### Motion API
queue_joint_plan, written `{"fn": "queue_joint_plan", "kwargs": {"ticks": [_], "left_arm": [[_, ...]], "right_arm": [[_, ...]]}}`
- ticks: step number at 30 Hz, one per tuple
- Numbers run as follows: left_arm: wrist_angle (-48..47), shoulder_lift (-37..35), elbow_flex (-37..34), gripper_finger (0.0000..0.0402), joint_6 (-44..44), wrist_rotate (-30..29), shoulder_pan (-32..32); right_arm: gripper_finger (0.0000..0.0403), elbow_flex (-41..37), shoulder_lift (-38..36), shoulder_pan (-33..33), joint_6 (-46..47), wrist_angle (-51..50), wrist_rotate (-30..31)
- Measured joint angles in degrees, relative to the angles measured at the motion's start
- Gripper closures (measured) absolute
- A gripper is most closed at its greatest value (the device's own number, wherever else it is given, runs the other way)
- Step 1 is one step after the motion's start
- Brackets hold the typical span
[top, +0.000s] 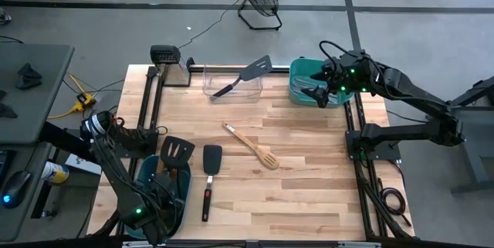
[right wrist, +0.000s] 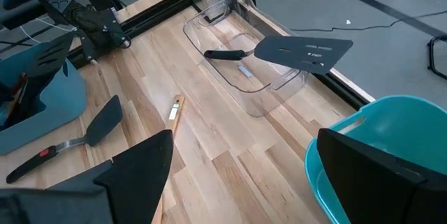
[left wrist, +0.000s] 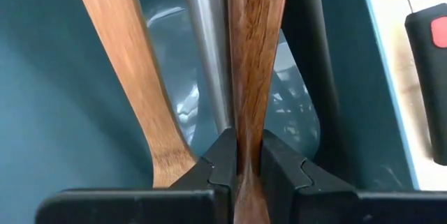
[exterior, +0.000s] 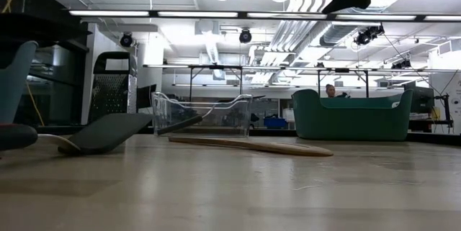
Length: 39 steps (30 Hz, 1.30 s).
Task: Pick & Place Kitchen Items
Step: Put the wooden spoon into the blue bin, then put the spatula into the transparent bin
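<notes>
Two arms work here: we see our left hand point(left wrist: 244, 172) pinching a wooden handle point(left wrist: 255, 56) inside the dark teal tub point(top: 150, 172), while our right hand point(right wrist: 237, 175) hangs spread above the green tub point(top: 302, 92).

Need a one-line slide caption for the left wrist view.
Left gripper shut on a dark wooden handle inside the blue tub.

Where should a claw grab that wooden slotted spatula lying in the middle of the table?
Probably on the plain handle of the spatula, coming straight down from above. It lies flat and alone on the table, with its handle running toward the clear bin, and it is narrow enough to pinch across. The slotted head is wider and harder to close on.
</notes>
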Motion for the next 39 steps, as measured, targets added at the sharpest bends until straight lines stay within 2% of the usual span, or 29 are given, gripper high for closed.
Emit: {"fn": "queue_joint_plan", "kwargs": {"ticks": [2,8,13,18,25,31,35,39], "left_arm": [[0.15,0.00,0.00,0.0361,-0.01,0.00,0.02],[0.77,0.00,0.00,0.0291,-0.07,-0.02,0.02],[0.86,-0.04,0.00,0.0261,-0.09,-0.02,0.02],[-2.42,-1.09,2.20,0.0256,-0.10,-0.38,0.04],[-13.36,-1.31,10.61,0.0255,-0.22,-1.30,0.06],[-11.97,-3.16,11.67,0.0254,1.66,-11.56,0.67],[-11.04,-3.72,11.65,0.0254,2.10,-15.33,2.86],[-5.79,-3.84,11.65,0.0254,8.08,-16.48,6.49]], "right_arm": [[0.0054,0.00,0.00,-0.01,0.00,-0.44,0.01],[0.0054,0.00,0.00,0.01,0.00,-0.51,-0.05],[0.0054,0.00,0.00,-0.01,0.00,-1.22,-0.16],[0.0054,0.00,0.00,0.00,-0.02,-1.94,-0.16],[0.0054,0.00,0.00,0.00,0.06,-1.98,-0.16],[0.0054,0.00,-0.01,-0.01,1.24,-2.28,-0.03],[0.0054,0.00,-0.02,0.01,2.57,-2.59,-0.16],[0.0054,0.00,-0.02,0.00,4.37,-3.71,-0.18]]}}
